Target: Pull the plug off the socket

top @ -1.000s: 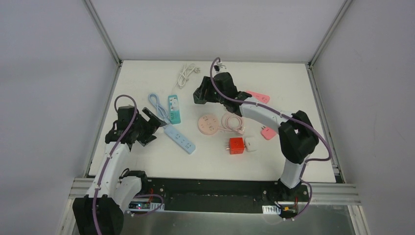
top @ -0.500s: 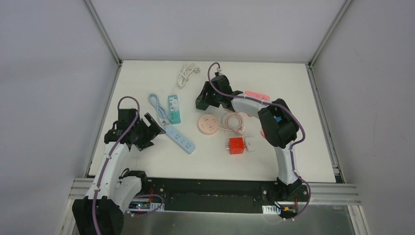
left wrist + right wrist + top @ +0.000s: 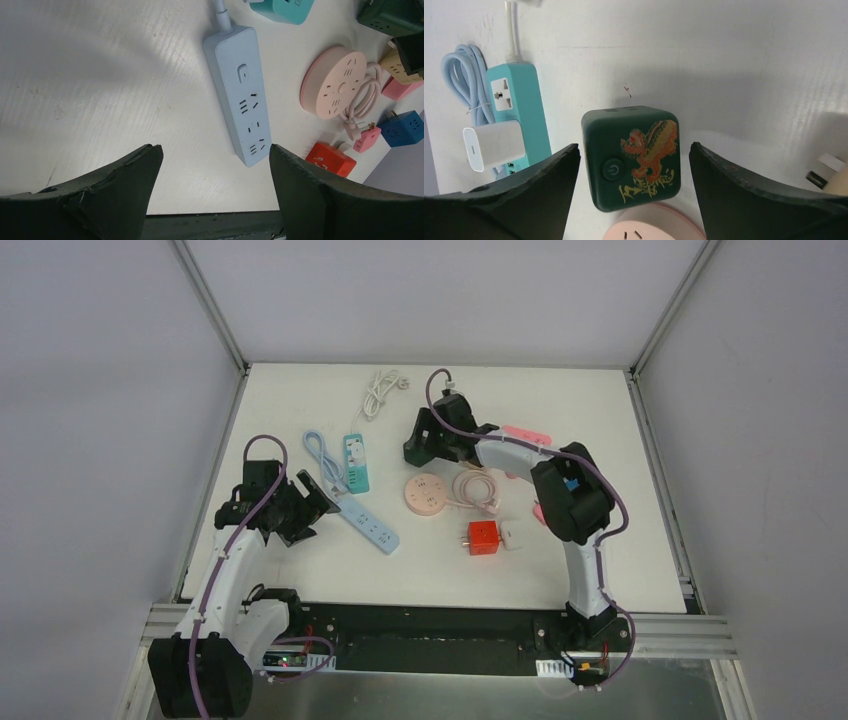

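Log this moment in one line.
left fingers: open over blue strip | right fingers: open around green cube | white plug: in teal strip

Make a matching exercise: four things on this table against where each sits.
Things: 1 green cube; 2 white charger; 3 blue strip; 4 round socket.
Places: A on the teal strip; B beside a coiled pink cord; C between the right gripper's open fingers; D before the left gripper.
Pairs: 1-C; 2-A; 3-D; 4-B.
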`<state>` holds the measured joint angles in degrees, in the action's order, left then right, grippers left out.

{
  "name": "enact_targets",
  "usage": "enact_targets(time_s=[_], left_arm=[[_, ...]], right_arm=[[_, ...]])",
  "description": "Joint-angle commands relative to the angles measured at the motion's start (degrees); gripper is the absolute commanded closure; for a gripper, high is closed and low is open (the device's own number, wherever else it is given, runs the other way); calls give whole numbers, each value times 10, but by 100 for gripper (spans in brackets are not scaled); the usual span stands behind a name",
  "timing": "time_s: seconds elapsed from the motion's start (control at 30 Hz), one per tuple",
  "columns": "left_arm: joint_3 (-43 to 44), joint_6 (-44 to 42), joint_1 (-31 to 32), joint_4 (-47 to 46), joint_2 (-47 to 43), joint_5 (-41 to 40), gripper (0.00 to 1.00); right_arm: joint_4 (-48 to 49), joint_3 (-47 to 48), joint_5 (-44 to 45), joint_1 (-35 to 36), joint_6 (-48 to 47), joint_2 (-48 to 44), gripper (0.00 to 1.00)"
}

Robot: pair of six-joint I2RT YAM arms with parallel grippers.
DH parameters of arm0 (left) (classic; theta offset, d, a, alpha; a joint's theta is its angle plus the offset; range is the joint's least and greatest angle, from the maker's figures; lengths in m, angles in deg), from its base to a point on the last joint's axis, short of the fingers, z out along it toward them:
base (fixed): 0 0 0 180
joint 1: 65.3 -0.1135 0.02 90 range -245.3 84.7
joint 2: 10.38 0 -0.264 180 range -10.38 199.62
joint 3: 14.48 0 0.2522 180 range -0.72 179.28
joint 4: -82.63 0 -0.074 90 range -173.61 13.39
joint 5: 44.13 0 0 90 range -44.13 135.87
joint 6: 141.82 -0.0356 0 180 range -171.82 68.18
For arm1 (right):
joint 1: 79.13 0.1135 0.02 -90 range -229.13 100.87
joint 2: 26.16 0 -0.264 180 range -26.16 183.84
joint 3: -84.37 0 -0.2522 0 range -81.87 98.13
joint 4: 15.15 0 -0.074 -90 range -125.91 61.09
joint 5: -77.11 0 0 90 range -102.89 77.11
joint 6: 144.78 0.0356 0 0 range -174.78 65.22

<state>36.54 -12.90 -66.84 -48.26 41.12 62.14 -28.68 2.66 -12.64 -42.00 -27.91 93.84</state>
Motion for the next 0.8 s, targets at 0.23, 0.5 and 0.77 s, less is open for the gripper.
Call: enact_targets(time_s=[0.23,0.5,0.77], left_arm=[[4,-8,0,-2,-11,5,17],[4,-9,0,14,-26,-9,20],[8,-11,1,19,-25,-17,20]], right_arm=[[-20,-8,114,24,-53,-133,16],[-5,31,146,99,-94,-126,18],[0,146,182,162,-117,-30,19]])
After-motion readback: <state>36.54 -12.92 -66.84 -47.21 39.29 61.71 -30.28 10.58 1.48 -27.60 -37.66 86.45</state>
